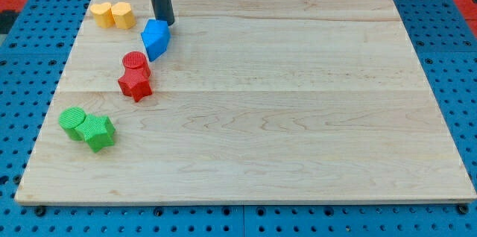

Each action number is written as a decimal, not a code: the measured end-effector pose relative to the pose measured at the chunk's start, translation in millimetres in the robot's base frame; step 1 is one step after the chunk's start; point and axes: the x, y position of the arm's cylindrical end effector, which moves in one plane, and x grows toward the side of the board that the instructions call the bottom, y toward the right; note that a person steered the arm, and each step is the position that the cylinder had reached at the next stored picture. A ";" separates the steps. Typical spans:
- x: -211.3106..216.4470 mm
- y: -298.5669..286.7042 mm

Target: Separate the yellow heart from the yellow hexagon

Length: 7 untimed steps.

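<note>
Yellow heart: touching yellow hexagon, worktop's top-left corner; pair unseparated. My tip: right of pair, against blue block. Pincer: none fitted; holds nothing.

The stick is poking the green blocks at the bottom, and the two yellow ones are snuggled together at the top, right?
Not quite. In the camera view my tip is against the blue block, near the view's top, not the green blocks. The yellow heart and yellow hexagon do sit together.
</note>
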 end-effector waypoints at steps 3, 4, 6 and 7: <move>-15.8 -1.1; -39.7 -14.5; -82.2 -59.3; -82.5 -106.5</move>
